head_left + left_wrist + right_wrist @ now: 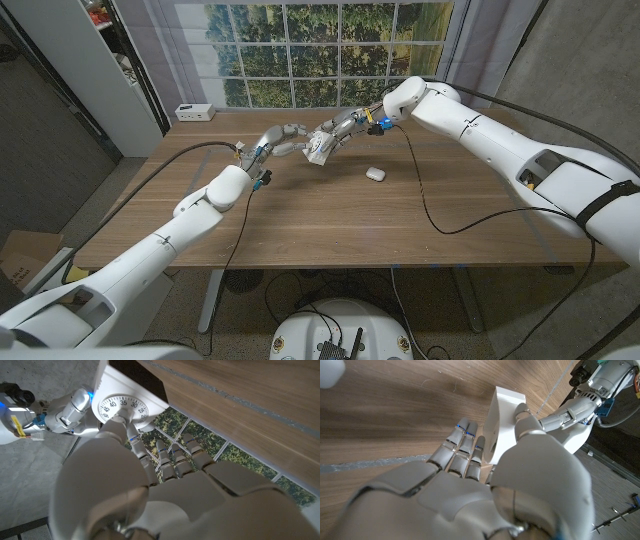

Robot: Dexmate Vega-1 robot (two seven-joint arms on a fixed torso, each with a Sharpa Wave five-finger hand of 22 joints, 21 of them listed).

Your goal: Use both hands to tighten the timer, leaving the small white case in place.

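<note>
White and boxy, the plastic kitchen timer (319, 148) with a round numbered dial is held up above the brown wooden table (330, 215), at about 12 o'clock from the table's middle, between the two hands. The left hand (285, 138), smooth pale grey with jointed fingers, reaches to the timer from its 9 o'clock side. In the left wrist view its thumb tip (116, 424) presses on the centre of the dial (122, 408), where black numbers 25, 30, 35 and 40 are readable, and the other fingers are spread apart beside the timer, so this hand pinches or presses the knob; how firm the pinch is I cannot tell. The right hand (345, 127) comes from the 3 o'clock side and clamps the timer's body: in the right wrist view the thumb (526, 416) lies against the flat white side of the case, and the long fingers (465, 440) reach along the other side.

The small white rounded case (375, 173), glossy and pebble-shaped, lies on the table at about 4 o'clock from the timer, well apart from both hands. A black cable (430, 205) curves over the wood grain near it. A white rectangular box (194, 112) stands at the table's far edge, about 10 o'clock. Behind the table hangs a window picture of green trees (320, 50).
</note>
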